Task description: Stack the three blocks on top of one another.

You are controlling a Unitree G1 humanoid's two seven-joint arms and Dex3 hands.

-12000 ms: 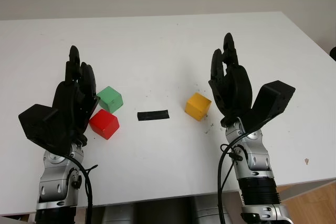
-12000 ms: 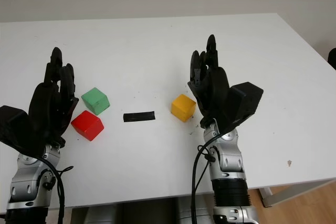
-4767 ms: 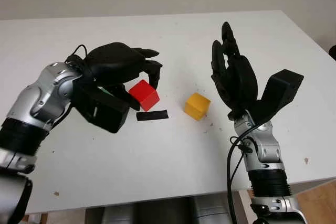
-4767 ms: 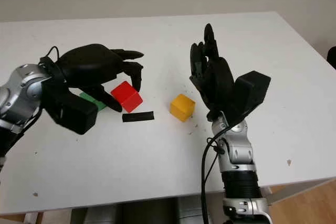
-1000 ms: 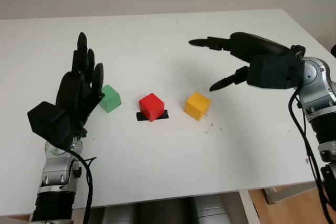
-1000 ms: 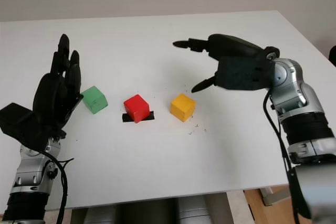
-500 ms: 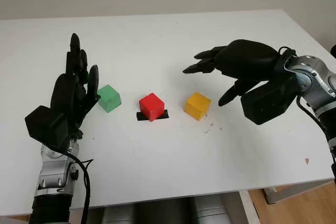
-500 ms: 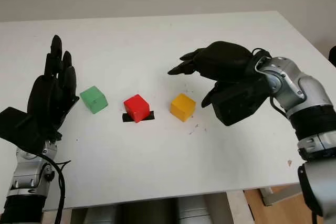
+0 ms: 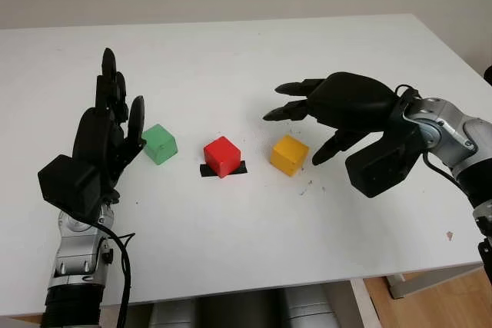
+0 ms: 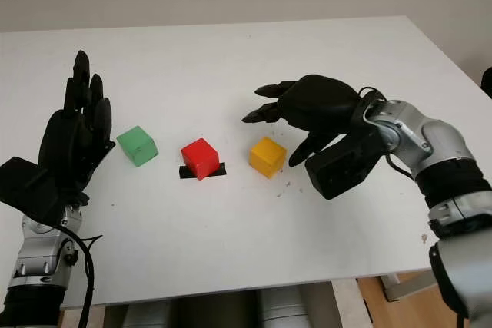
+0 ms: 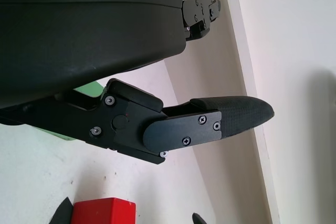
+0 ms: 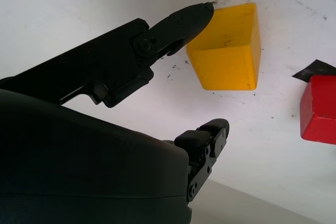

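So three blocks are laid out in a rough row across the middle of the white table (image 9: pixel 231 251), none of them stacked on anything. The green block (image 9: pixel 160 144) is found at the left, the red block (image 9: pixel 221 156) in the middle, sat on a strip of black tape (image 9: pixel 240 167), and the yellow block (image 9: pixel 289 154) to the right of that. Small gaps are left between all three, so nothing is touching.

The right hand (image 9: pixel 307 124) is held over the table just right of and above the yellow block, palm down. Its fingers are opened up in a loose claw and nothing is gripped. Two fingertips (image 9: pixel 273 114) are pointed left past the far side of the yellow block, while the thumb is angled down near the block's right edge. In the right wrist view one fingertip (image 12: pixel 202 10) is seen just at the yellow block's (image 12: pixel 227 48) top corner, though actual contact can't be made out. A few dark specks are scattered on the table near that block.

The left hand (image 9: pixel 111 124) is raised upright at the left of the table, just beside the green block, open, with nothing held.
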